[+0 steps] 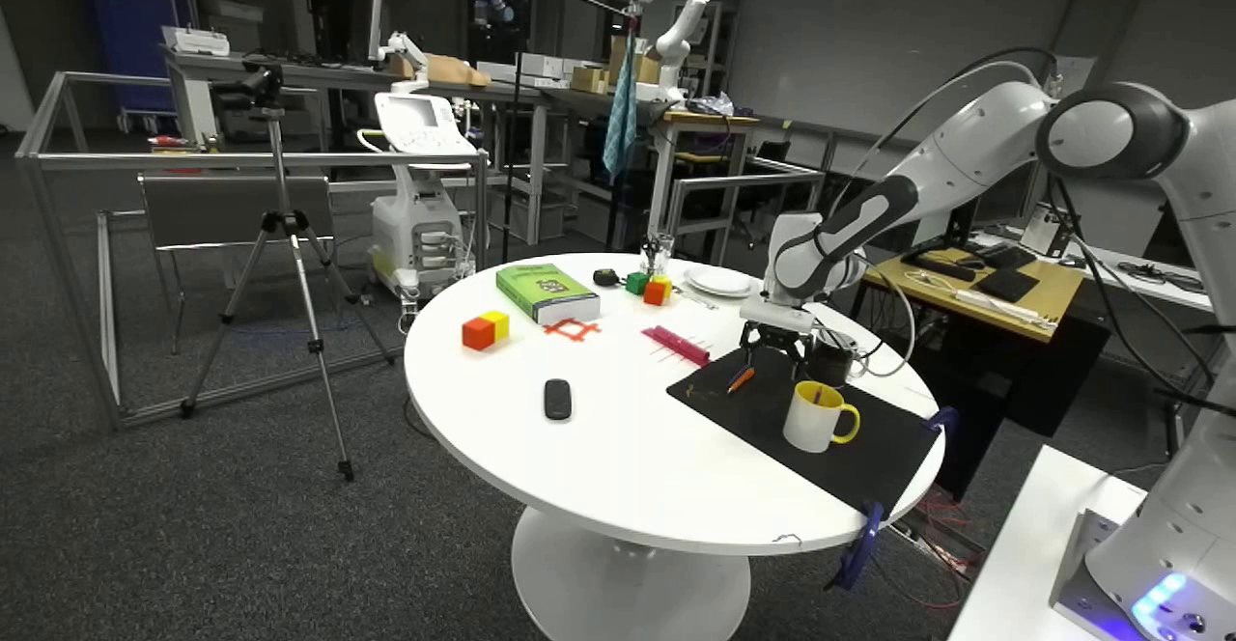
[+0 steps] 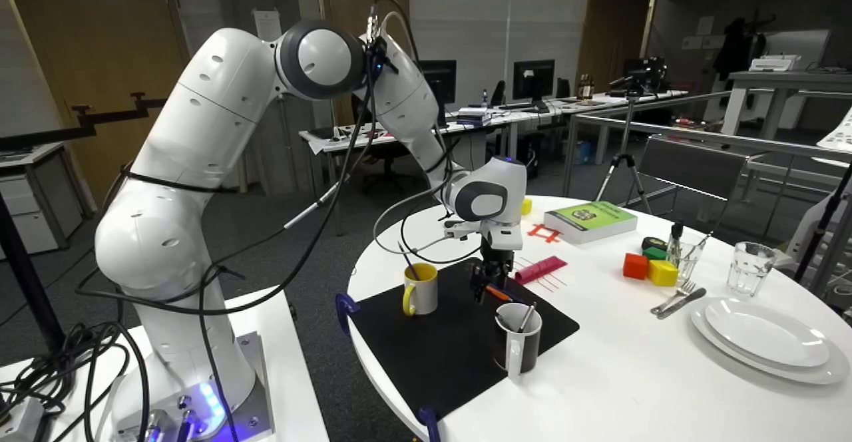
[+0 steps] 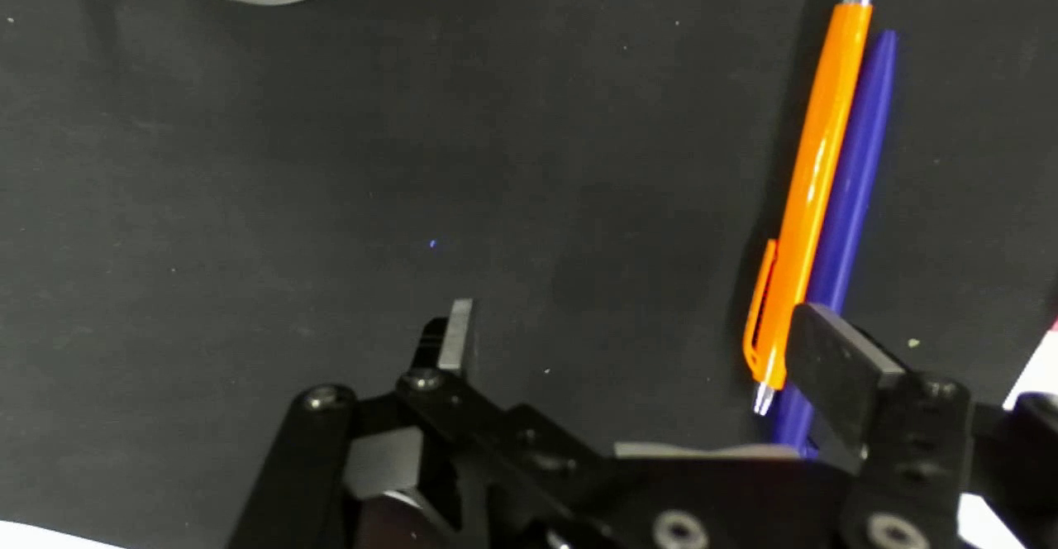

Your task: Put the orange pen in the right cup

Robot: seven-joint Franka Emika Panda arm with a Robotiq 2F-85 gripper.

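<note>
The orange pen (image 3: pixel 814 177) lies on the black mat (image 3: pixel 579 160) against a blue pen (image 3: pixel 864 152). It also shows in both exterior views (image 1: pixel 741 379) (image 2: pixel 498 293). My gripper (image 3: pixel 635 305) is open, with nothing between its fingers. In the wrist view its right finger overlaps the rear ends of both pens; whether it touches them I cannot tell. The gripper points down low over the mat in both exterior views (image 1: pixel 772 356) (image 2: pixel 489 289). The right cup, dark with a white handle (image 2: pixel 522 345), stands upright near the gripper with slim items in it. It is partly hidden behind the gripper (image 1: pixel 828 363).
A white mug with yellow inside and handle (image 1: pixel 809 424) (image 2: pixel 423 295) stands on the mat, holding a pen. A pink rolled piece (image 1: pixel 679 344) lies beside the mat. Plates (image 2: pixel 765 335), cubes (image 2: pixel 636 266), a green book (image 1: pixel 547 292) and a black device (image 1: pixel 557 399) are farther off.
</note>
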